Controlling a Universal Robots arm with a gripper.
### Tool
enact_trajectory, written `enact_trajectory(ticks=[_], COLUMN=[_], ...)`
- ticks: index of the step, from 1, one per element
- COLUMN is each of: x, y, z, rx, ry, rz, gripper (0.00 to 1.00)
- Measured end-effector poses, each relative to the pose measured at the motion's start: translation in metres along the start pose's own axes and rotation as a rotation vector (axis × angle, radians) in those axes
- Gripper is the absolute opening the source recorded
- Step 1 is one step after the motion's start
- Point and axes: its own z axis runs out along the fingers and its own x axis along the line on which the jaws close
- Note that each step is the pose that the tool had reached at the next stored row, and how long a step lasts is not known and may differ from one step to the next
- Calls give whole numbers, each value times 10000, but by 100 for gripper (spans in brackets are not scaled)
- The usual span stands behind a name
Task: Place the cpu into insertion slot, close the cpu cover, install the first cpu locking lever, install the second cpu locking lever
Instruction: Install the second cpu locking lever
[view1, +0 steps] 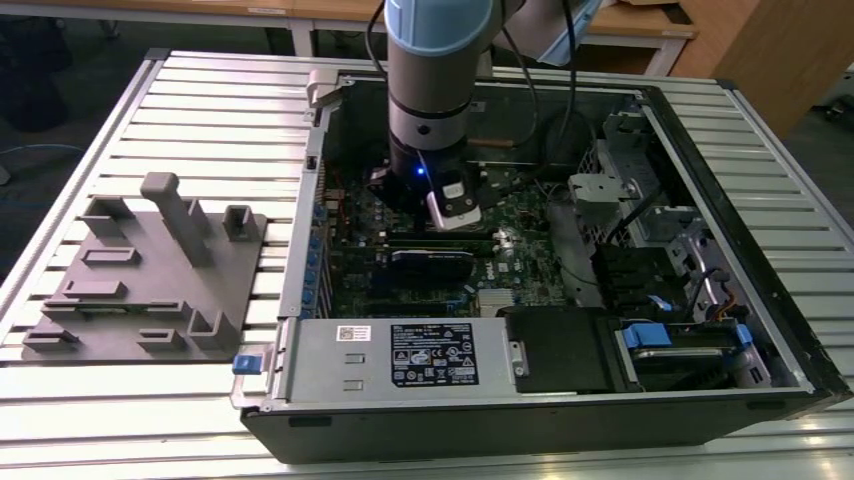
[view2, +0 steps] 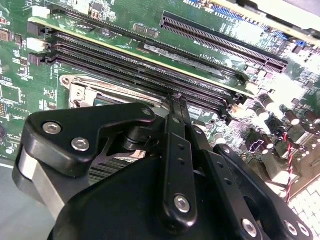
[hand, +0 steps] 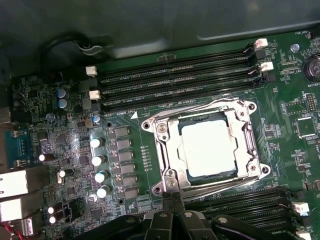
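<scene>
In the exterior view the arm's bulk hides the socket inside the open black computer case (view1: 747, 330). The first wrist view shows the silver-topped square cpu (hand: 207, 148) seated in the insertion slot, the thin silver cpu cover (hand: 170, 155) closed around it. The black gripper (hand: 172, 196) has its fingertips pressed together at the cover's edge, holding nothing visible
</scene>
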Motion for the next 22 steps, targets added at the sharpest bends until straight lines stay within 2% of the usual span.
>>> enact_trajectory(ticks=[6,8,11,15,22], x=[3,7,11,19,88], y=[-10,-9,-12,-19,-37], z=[16,26,28,36,62], rx=[-72,-129,-173,-185,-181], ry=[17,25,32,36,37], rz=[1,2,4,4,4], gripper=[11,11,11,11,11])
